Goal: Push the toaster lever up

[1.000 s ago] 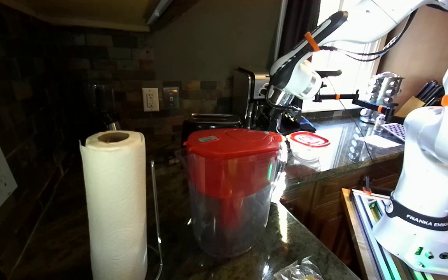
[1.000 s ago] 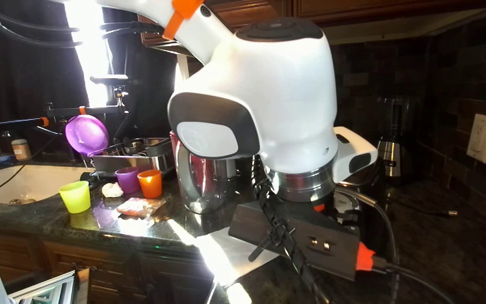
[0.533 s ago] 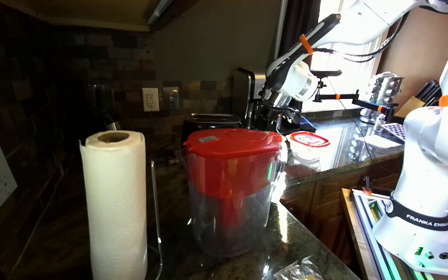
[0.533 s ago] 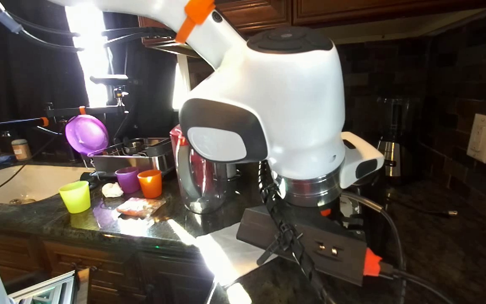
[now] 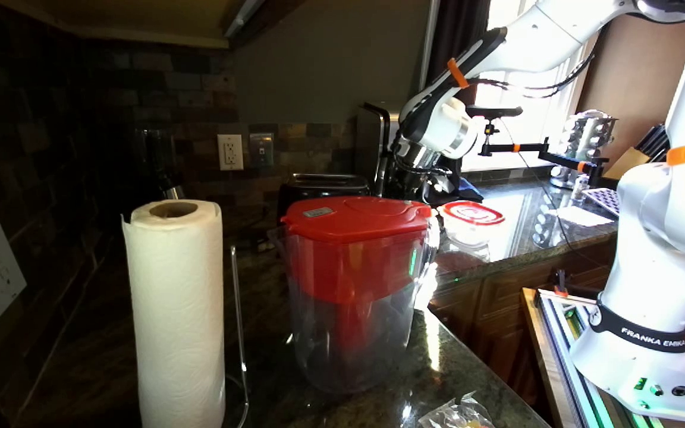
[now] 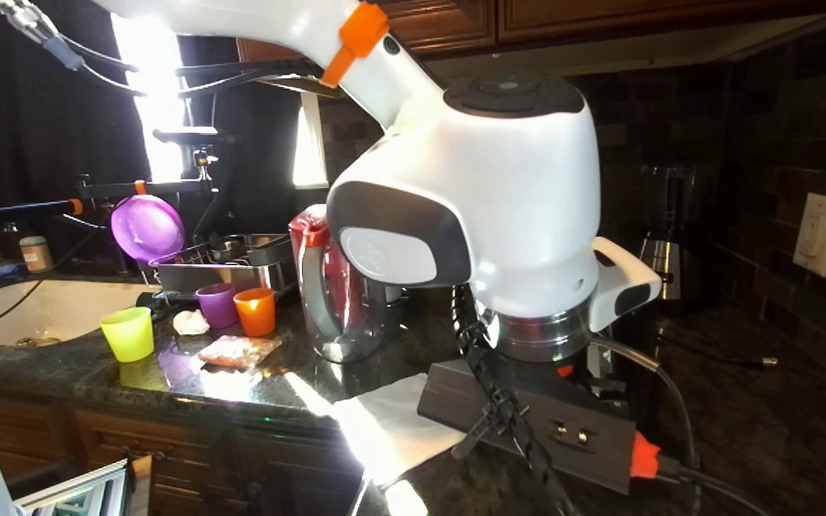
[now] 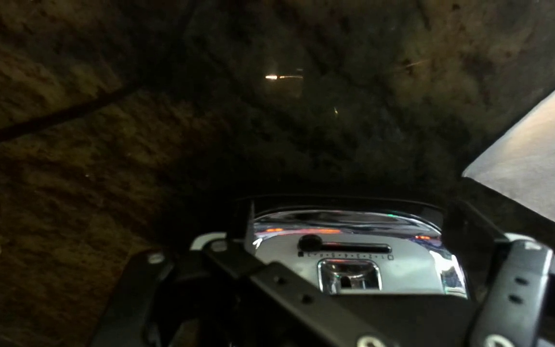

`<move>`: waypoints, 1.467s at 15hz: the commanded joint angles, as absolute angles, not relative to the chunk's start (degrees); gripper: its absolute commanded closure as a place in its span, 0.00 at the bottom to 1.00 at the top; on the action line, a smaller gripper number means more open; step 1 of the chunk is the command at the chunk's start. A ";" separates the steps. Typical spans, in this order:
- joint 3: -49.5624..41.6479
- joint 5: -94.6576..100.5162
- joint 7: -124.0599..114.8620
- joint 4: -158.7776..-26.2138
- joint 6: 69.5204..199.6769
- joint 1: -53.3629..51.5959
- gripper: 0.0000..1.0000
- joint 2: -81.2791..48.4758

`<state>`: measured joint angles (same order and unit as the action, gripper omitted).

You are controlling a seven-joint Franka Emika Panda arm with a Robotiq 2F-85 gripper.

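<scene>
My hand [image 7: 353, 219] is spread wide, its two fingers [image 7: 472, 231] well apart, and in the wrist view the toaster [image 7: 415, 272] shows between them, its shiny panel in plain sight. Whether either finger touches it, I cannot tell. On the panel I see a slot with a dark knob [image 7: 310, 243] at the left end as that view shows it, a row of small marks along the slot, and a chrome-framed recess [image 7: 349, 277] just below the marks. The tabletop [image 7: 89, 183] around is dark, mottled and glossy, and a pale sheet [image 7: 537, 159] lies on the right of that view.

In an exterior view the toaster stands on the tabletop behind the red-lidded pitcher [image 5: 351, 267], which hides its lower part, and near a tall appliance [image 5: 369, 145]. The tip of my hand is hidden there. A paper-towel roll [image 5: 179, 315] stands upright in the foreground.

In an exterior view a yellow-green cup [image 6: 128, 335], a purple cup [image 6: 216, 307] and an orange cup [image 6: 255, 313] stand near the sink [image 6: 90, 297], well apart from my hand.
</scene>
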<state>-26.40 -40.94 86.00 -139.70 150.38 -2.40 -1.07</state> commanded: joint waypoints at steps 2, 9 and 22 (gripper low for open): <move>-26.19 -43.36 88.58 -137.86 148.31 -2.20 0.00 -3.62; -25.73 -45.56 90.62 -136.58 147.74 -1.82 0.01 -5.16; -25.59 -51.20 94.91 -134.69 146.24 -1.62 0.09 -7.08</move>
<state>-25.75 -48.90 92.51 -135.92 148.12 -2.25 -5.71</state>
